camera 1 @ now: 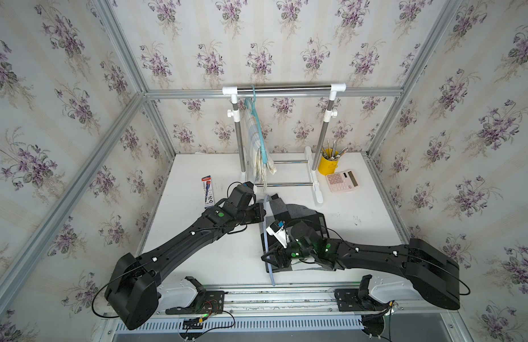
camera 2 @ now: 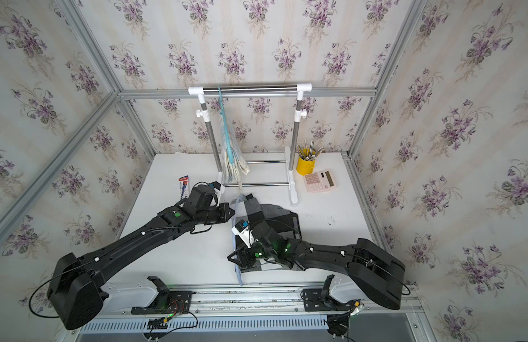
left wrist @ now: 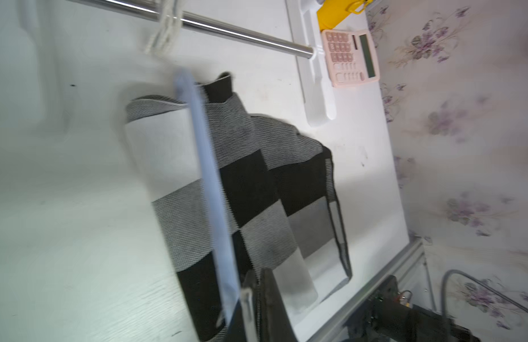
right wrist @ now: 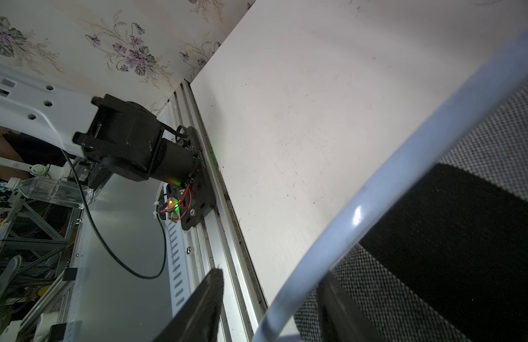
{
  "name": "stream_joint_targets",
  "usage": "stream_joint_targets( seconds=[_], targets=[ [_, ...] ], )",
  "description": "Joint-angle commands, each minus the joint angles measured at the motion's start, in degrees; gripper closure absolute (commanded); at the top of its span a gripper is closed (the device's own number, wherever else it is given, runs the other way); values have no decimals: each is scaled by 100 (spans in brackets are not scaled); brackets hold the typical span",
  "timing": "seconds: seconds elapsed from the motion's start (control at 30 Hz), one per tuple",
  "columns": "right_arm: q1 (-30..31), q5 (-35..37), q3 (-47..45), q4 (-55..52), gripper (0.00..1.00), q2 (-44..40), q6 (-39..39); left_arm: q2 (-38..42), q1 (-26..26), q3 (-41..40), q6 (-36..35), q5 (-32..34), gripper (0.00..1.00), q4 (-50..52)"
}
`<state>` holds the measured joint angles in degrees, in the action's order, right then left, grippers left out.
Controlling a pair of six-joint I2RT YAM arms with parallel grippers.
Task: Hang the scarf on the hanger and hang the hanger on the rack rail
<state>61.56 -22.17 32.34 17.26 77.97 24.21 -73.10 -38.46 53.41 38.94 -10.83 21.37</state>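
at the hanger [left wrist: 208,174], left gripper [left wrist: 257,279] closed, right gripper [right wrist: 270,274] straddling.

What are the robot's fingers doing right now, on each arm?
Left gripper: shut beside the pale blue hanger; grip unclear.
Right gripper: open, fingers astride it.

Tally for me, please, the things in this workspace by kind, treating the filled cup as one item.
Scarves: 2
Hangers: 2
Rack: 1
Calculator: 1
Cup: 1
Pen pack: 1
Total: 8
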Motion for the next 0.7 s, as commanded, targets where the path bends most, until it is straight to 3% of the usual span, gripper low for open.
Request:
stream_joint_targets(
  seconds=[0.0,0.27,0.37,0.5,0.67],
  targets=[
    [6,89,59,-150,44,-30,-89,81,-13,72,-118,289,99,506],
    [-8,399,268,-651,29,-418,-329,290,-13,-153,-154,670,100,791],
    [-146,857,363,-1139,23,-753,-363,246,-13,-204,-141,700,100,773],
    [-1035,1428,409,-1984,21,-912,-24,305,-13,-243,-96,817,100,828],
    [-2230,1266,405,-2432,25,-342,181,441,-13,-258,-85,915,100,958]
  ],
)
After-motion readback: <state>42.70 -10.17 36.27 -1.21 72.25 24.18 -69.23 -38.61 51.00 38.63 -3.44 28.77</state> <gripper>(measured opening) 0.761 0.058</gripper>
